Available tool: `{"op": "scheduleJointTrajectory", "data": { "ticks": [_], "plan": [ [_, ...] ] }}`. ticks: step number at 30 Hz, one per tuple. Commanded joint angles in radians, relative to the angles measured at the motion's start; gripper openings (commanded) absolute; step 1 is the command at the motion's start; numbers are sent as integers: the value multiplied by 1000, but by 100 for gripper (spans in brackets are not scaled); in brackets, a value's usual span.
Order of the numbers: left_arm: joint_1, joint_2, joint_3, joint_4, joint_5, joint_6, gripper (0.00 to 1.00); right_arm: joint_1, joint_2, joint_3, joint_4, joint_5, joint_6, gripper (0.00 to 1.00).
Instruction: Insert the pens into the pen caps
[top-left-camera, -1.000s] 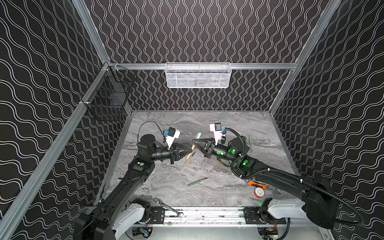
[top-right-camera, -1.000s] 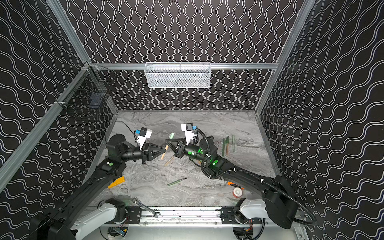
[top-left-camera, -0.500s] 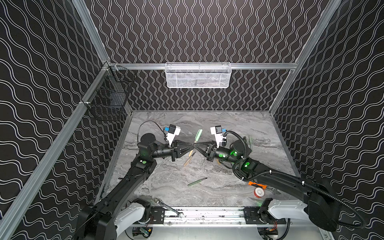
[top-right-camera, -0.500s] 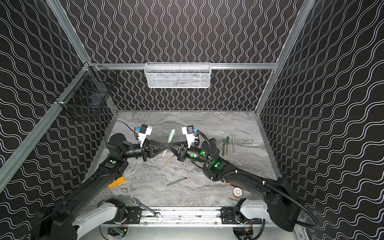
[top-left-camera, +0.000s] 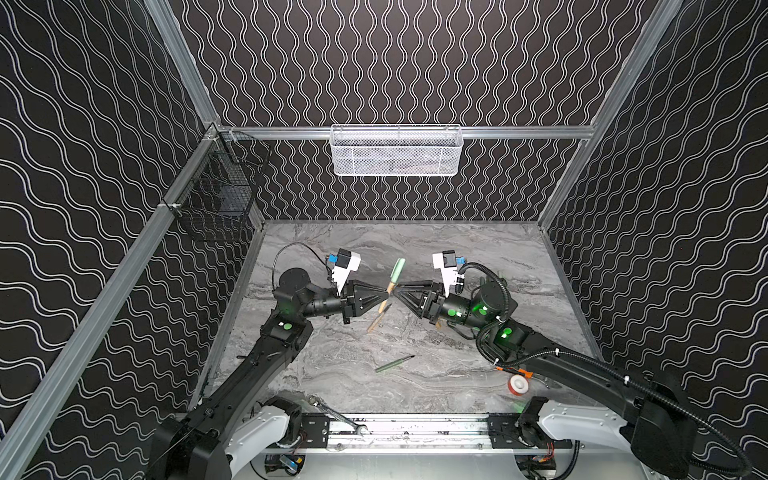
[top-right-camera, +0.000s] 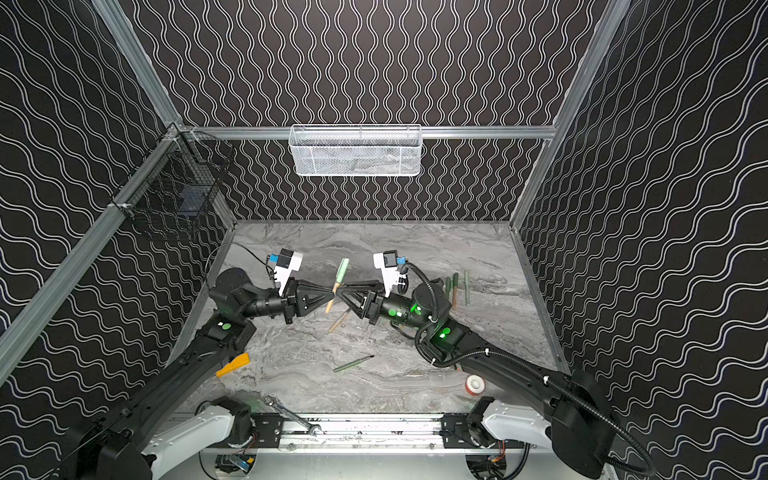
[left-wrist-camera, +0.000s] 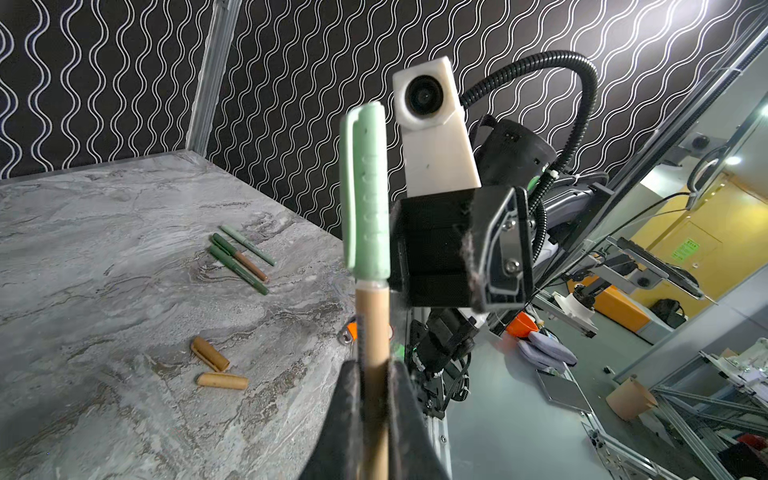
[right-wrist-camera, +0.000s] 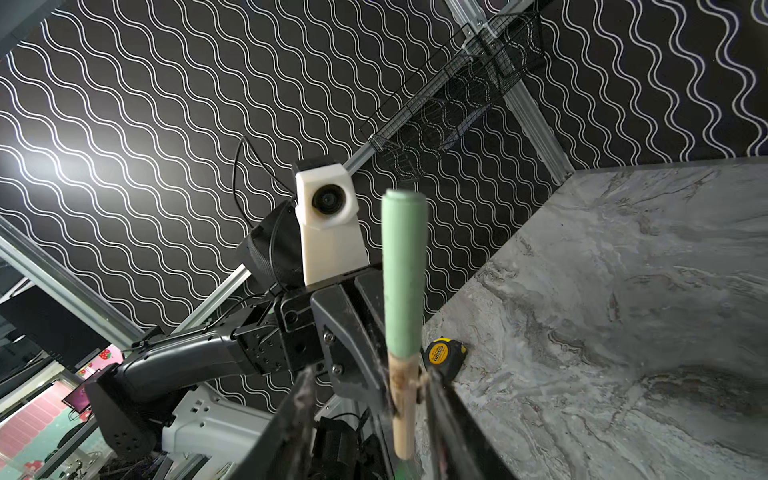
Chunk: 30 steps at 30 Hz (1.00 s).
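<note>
Both top views first: the arms meet nose to nose above the middle of the table (top-left-camera: 478, 245). The left gripper (top-left-camera: 385, 294) is clamped on a tan pen (top-left-camera: 382, 305), holding it steeply tilted in the air so its top end is free, and that end wears the pale green cap (top-left-camera: 398, 269). The right gripper (top-left-camera: 397, 290) sits right at the barrel. An uncapped loose tan pen (top-left-camera: 375, 323) lies just below them and a green pen (top-left-camera: 394, 363) lies nearer the front, both waiting. The capped pens (top-right-camera: 455, 291) lie parked together on the right side.

Left wrist view: the fingers squeeze the tan barrel low down, and the cap looks pushed fully home. Two tan caps (left-wrist-camera: 216, 368) lie on the marble, well apart from the grip. The cap shows raised dots, no lettering I can read.

Right wrist view: the right gripper's jaws stand apart on either side of the barrel, with a clear gap on one side, gripping nothing. My guess is the job here is done. A yellow tape measure (right-wrist-camera: 443, 355) carries print, too small to read.
</note>
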Motion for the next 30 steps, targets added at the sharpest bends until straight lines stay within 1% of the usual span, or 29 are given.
{"op": "scheduleJointTrajectory", "data": {
  "ticks": [1, 3, 5, 9, 11, 13, 16, 17, 19, 21, 23, 26, 28, 30],
  "plan": [
    [0, 9, 5, 30, 12, 20, 0, -17, -7, 19, -45, 3, -13, 56],
    [0, 8, 5, 35, 26, 20, 0, -32, 7, 41, -52, -18, -11, 60],
    [-2, 6, 4, 33, 38, 22, 0, -48, 29, 61, -45, -46, -3, 62],
    [-6, -8, 7, -16, 45, 53, 0, -75, 72, 93, 2, -95, 25, 62],
    [-8, -16, 12, -62, 40, 83, 0, -74, 92, 119, -5, -110, 17, 60],
    [-10, -22, 18, -91, 32, 103, 0, -74, 115, 143, -8, -132, 17, 54],
    [-10, -25, 19, -99, 28, 109, 0, -75, 136, 156, -11, -156, 31, 35],
    [-10, -25, 20, -100, 22, 109, 0, -73, 139, 150, -6, -160, 39, 30],
    [-10, -23, 24, -104, 16, 113, 0, -74, 142, 138, 6, -163, 53, 22],
    [-9, -18, 30, -99, 10, 111, 0, -71, 143, 132, 1, -165, 62, 16],
    [-9, -10, 32, -78, 9, 97, 0, -68, 148, 124, 1, -163, 77, 8],
    [-10, 9, 40, -58, 11, 83, 0, -70, 169, 119, -22, -147, 133, 1],
    [-11, 26, 43, -53, 18, 77, 0, -80, 187, 112, -37, -137, 185, 0],
    [-14, 52, 48, -53, 27, 69, 0, -98, 209, 84, 23, -150, 260, 0]
  ]
}}
